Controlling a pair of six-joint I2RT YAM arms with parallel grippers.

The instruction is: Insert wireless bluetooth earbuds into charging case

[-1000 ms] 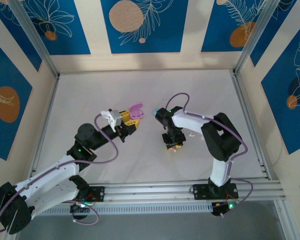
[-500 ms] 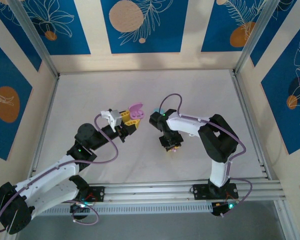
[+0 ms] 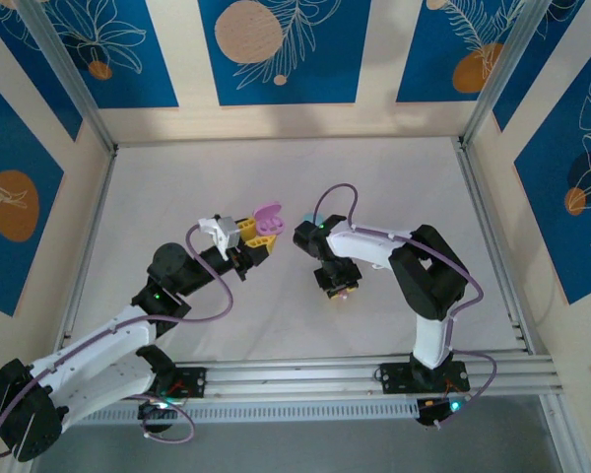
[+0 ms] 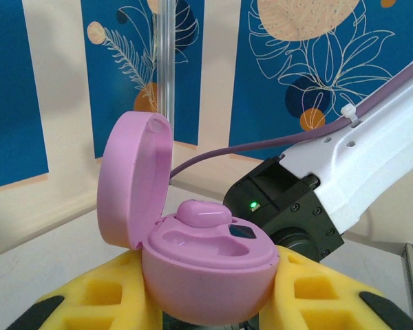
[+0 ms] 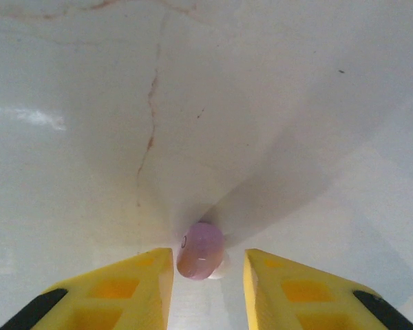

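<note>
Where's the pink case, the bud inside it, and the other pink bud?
pink case (image 4: pixel 206 275): left wrist view, front of its bottom half.
seated bud (image 4: pixel 203 212): left wrist view, its rounded top.
loose bud (image 5: pixel 201 251): right wrist view, its middle.

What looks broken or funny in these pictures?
A thin brownish line, like a crack or stain, runs down the white table just beyond the pink earbud, which sits between the fingers of the right gripper. Nothing else looks spilled or broken. The left gripper holds the open pink charging case upright.
</note>
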